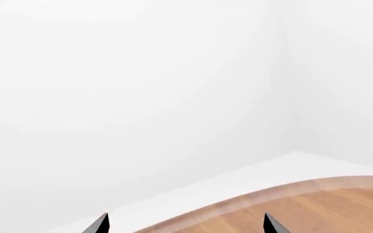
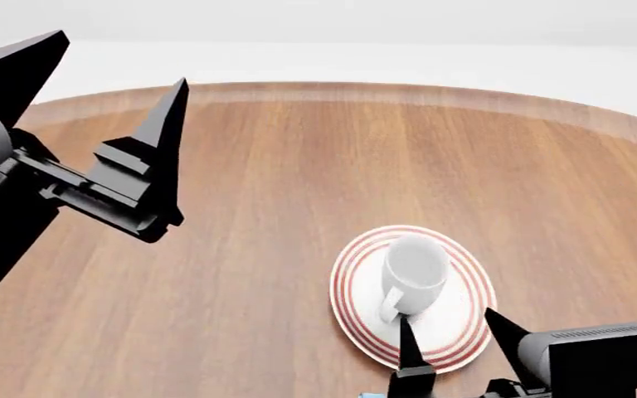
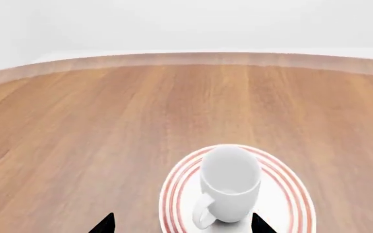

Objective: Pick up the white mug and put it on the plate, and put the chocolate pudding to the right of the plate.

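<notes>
white mug (image 2: 413,269) stands upright on the plate (image 2: 460,332), handle toward the robot. right gripper (image 2: 451,340) spread wide, empty, just beside the plate; left gripper (image 2: 103,79) wide, raised over the wooden table (image 2: 296,166).

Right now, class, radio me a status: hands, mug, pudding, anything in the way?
Both hands open and empty: left hand raised, right hand by the plate. Mug upright on plate. Pudding not clearly in view. Nothing in the way on the table.

Bare simulated room, perhaps a test scene, round wooden table (image 2: 296,166), blank white walls (image 1: 141,73)
</notes>
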`<state>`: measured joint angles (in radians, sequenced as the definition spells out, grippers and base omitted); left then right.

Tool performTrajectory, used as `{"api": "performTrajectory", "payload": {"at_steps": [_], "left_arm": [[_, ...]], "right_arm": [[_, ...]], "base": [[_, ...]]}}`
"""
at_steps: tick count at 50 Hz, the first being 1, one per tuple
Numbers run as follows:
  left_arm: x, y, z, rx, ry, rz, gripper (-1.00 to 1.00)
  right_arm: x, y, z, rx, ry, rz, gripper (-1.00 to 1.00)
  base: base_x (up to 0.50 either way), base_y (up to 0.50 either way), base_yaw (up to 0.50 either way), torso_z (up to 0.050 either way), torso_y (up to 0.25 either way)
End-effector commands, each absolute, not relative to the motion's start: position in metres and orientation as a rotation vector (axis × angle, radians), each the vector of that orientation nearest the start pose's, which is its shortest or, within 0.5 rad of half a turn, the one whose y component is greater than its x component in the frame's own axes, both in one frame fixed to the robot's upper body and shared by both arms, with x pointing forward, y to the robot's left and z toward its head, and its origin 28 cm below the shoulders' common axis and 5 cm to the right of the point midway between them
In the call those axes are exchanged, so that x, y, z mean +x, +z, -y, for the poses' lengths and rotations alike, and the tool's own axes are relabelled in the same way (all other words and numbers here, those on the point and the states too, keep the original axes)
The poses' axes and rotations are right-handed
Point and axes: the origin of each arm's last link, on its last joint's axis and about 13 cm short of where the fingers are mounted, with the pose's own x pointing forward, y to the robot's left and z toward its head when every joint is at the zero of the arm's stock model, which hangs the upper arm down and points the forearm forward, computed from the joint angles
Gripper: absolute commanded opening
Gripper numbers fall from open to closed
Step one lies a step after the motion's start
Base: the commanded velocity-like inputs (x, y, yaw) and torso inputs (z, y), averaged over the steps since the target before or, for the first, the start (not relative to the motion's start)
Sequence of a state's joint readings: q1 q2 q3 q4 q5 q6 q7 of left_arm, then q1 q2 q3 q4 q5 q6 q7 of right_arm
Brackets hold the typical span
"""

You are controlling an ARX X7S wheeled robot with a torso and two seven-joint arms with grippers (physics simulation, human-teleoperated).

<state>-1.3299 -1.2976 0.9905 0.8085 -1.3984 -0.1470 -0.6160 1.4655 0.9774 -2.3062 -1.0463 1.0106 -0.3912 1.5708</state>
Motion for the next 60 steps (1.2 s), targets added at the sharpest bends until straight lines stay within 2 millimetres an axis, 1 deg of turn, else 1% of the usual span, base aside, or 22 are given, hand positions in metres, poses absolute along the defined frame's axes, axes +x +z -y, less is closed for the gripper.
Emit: {"api": "performTrajectory", "payload": {"at_steps": [1, 12, 22, 30, 37, 42, 49, 60], "left_arm": [[0.179, 0.303, -0.256, 0.143, -0.407, 0.415, 1.00], [0.179, 0.303, -0.254, 0.143, -0.415, 0.419, 1.00], [0.179, 0.303, -0.253, 0.137, -0.417, 0.418, 1.00], [0.181, 0.301, -0.253, 0.132, -0.420, 0.412, 1.00], [0.183, 0.301, -0.252, 0.126, -0.423, 0.406, 1.00], [0.184, 0.300, -0.252, 0.123, -0.423, 0.401, 1.00], [0.184, 0.300, -0.252, 0.120, -0.421, 0.401, 1.00], [0.184, 0.297, -0.252, 0.113, -0.421, 0.395, 1.00]], "right_arm": [[0.096, 0.198, 0.079, 0.093, 0.221, -0.214, 1.00], [0.095, 0.198, 0.070, 0.118, 0.255, -0.240, 1.00], [0.096, 0.200, 0.067, 0.125, 0.256, -0.255, 1.00], [0.096, 0.199, 0.064, 0.160, 0.208, -0.364, 1.00], [0.096, 0.200, 0.061, 0.186, 0.196, -0.413, 1.00], [0.096, 0.200, 0.057, 0.184, 0.210, -0.425, 1.00], [0.091, 0.194, 0.050, 0.206, 0.225, -0.467, 1.00], [0.091, 0.193, 0.048, 0.227, 0.200, -0.497, 1.00]], "base": [[0.00, 0.00, 0.00, 0.000, 0.000], [0.00, 0.00, 0.00, 0.000, 0.000], [0.00, 0.00, 0.00, 0.000, 0.000], [0.00, 0.00, 0.00, 0.000, 0.000], [0.00, 0.00, 0.00, 0.000, 0.000], [0.00, 0.00, 0.00, 0.000, 0.000], [0.00, 0.00, 0.00, 0.000, 0.000], [0.00, 0.00, 0.00, 0.000, 0.000]]}}
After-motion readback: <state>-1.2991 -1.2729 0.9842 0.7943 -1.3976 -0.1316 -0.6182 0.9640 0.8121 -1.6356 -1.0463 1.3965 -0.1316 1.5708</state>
